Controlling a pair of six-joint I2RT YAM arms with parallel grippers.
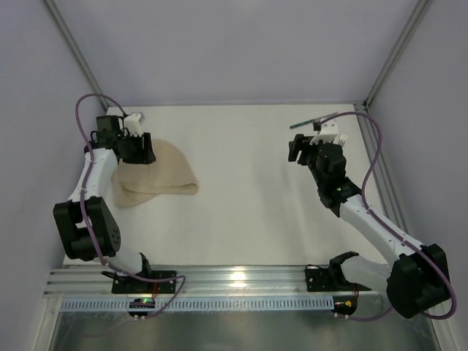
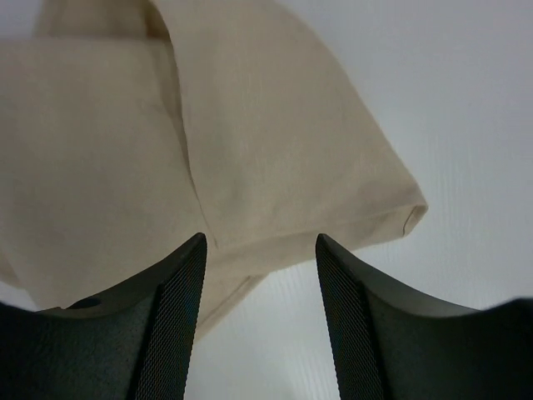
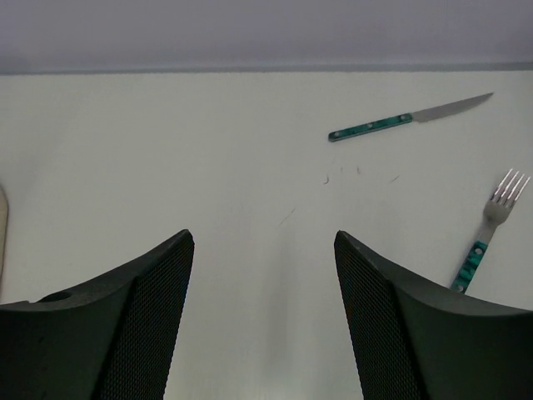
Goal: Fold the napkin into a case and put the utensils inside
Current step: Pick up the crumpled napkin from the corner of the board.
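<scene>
1. Black fingers of the left claw [image 2: 260,242] fill the bottom of its wrist view. They stand apart with nothing clamped, poised over a folded edge of the napkin [image 2: 275,150].
2. From above, the napkin [image 1: 157,175] lies at about 9 o'clock on the white tabletop [image 1: 248,219]. It is a loose, rounded heap doubled over on itself, not yet a tidy pouch.
3. Over at about 1 o'clock the right claw [image 3: 263,242] hangs above bare tabletop, fingers apart and empty.
4. From that claw the knife [image 3: 408,117] lies at roughly 1 o'clock and the fork [image 3: 487,229] at about 3 o'clock. They are near each other but not touching, and well apart from the napkin.
5. I'd say the folding step is in hand and barely begun, and the cutlery is untouched.
6. Next, the left claw would need to drop and pinch just one layer at that edge, not the whole bundle, so the cloth can be drawn out flat. The right arm probably has to come across toward 9 o'clock to hold the other side.
</scene>
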